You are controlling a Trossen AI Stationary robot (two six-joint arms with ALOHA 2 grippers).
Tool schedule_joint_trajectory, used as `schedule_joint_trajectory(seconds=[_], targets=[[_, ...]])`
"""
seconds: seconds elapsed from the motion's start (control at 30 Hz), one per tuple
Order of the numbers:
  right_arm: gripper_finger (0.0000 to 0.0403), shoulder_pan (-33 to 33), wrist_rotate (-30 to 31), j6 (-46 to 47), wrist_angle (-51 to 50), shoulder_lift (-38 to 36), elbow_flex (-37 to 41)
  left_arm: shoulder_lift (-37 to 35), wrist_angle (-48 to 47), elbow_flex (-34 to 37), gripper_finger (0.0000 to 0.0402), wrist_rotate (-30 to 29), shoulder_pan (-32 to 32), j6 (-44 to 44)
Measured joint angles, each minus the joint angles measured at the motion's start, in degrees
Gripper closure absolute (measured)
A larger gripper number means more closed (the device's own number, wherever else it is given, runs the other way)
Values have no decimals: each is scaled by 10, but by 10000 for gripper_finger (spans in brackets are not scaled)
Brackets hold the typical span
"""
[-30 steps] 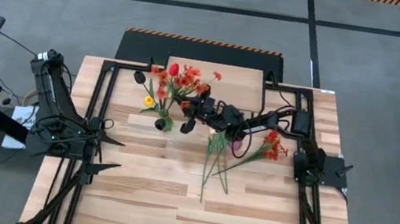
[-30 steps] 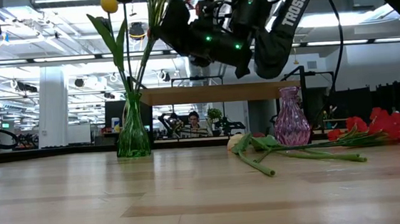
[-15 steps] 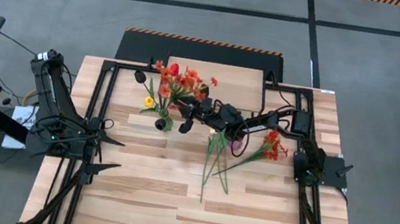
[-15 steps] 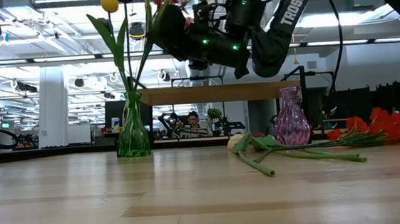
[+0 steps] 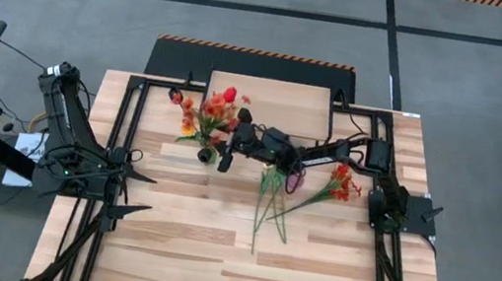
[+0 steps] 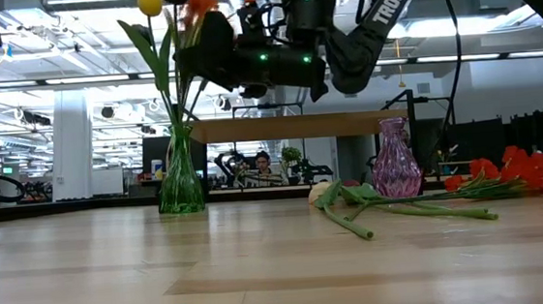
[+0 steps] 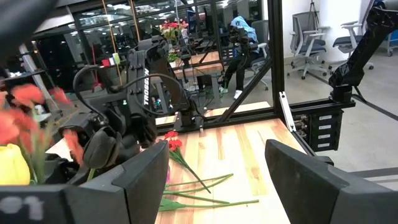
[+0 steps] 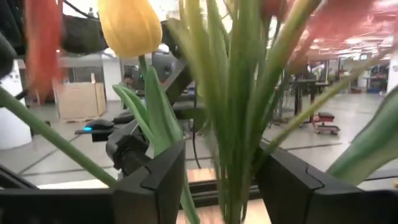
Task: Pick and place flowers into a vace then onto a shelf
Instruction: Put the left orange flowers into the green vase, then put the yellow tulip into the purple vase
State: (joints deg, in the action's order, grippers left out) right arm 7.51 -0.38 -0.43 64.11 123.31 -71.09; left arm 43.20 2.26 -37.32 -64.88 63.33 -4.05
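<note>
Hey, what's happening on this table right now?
The right gripper is up at the green vase, its open fingers around the flower stems standing in it. More flowers lie loose on the table beside a pink vase. The shelf behind them holds nothing yet. The left gripper waits, open, at the table's left side.

Right gripper (image 5: 228, 143) fingers parted; left gripper (image 5: 133, 193) parked, open.

You're looking at two black jointed arms trailing black cables. White TROSSEN lettering and green lights are showing on the right arm (image 6: 358, 19).
</note>
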Motion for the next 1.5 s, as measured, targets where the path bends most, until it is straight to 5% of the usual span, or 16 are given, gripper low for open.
schedule_joint_trajectory(seconds=[0.33, 1.5], targets=[[218, 0, -2, -1, -31, 0, -10, 0, 0, 0, 145, 0, 0, 0], [220, -16, 4, -51, -576, -214, -8, 0, 0, 0, 145, 0, 0, -1]])
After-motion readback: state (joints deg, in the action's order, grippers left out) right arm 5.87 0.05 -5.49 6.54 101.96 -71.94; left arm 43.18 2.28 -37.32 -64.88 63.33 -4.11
